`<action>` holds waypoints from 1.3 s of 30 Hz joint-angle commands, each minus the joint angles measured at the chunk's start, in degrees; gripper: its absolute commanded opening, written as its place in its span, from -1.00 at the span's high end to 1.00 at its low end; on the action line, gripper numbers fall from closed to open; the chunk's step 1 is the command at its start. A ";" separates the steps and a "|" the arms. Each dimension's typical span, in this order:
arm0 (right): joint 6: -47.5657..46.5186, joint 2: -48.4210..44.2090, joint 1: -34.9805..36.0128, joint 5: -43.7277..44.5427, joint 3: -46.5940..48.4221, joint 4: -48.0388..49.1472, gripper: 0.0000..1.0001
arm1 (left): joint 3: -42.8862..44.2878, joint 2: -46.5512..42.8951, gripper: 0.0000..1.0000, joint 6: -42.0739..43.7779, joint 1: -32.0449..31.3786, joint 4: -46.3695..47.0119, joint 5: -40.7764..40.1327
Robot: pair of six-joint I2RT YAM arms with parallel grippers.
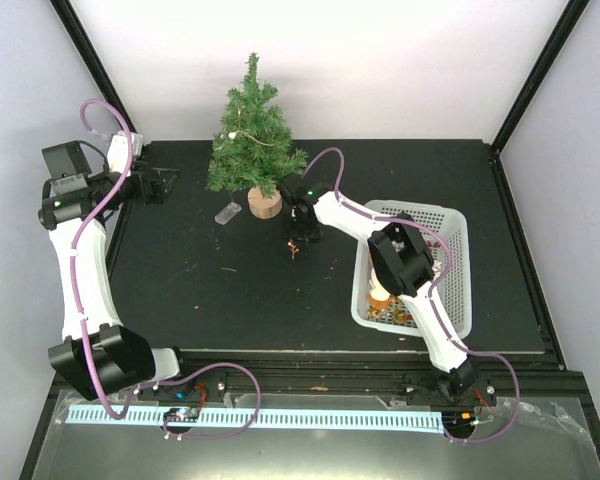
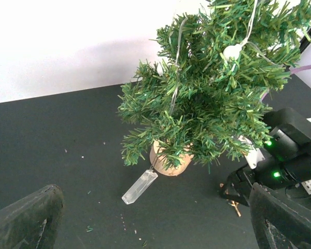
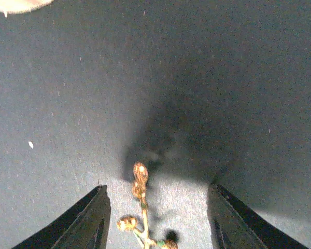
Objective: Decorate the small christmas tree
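Note:
The small christmas tree stands on its wood disc at the back centre, with a white cord and bulb draped over it. A clear crystal ornament lies on the mat against the disc's left side. My left gripper hangs open and empty left of the tree, facing it. My right gripper is low over the mat, right of the disc. Its jaws are apart around a gold berry sprig lying on the mat; neither finger touches it.
A white basket holding several ornaments sits at the right, under the right arm's elbow. The black mat ends at a metal frame along the near edge. Small green needle bits lie scattered near the tree.

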 commanded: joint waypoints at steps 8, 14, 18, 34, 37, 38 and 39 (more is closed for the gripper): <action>2.91 3.80 0.33 3.30 1.59 1.51 0.43 | 1.03 -0.55 -0.95 1.91 1.61 -3.91 2.30; 2.42 2.36 0.39 3.62 0.00 1.31 0.77 | 0.31 0.02 -0.95 2.27 2.37 -3.44 3.17; 1.97 0.87 0.40 4.39 -1.13 1.12 0.92 | -0.03 0.16 -0.95 1.86 2.59 -2.97 3.73; 2.47 -20.33 0.34 6.55 -7.39 2.01 0.98 | -0.77 0.28 -0.95 2.31 3.53 -2.45 5.38; 2.31 -21.29 -0.04 7.33 -1.33 0.03 0.98 | -0.92 0.64 -0.95 2.65 3.60 -2.45 6.73; 2.60 -20.93 -0.44 6.99 0.84 -0.52 0.98 | -1.00 0.73 -0.96 2.80 3.64 -2.38 7.33; 3.05 -20.34 -0.98 5.96 3.26 -1.08 0.98 | -0.95 0.84 -0.96 2.78 3.61 -2.29 7.93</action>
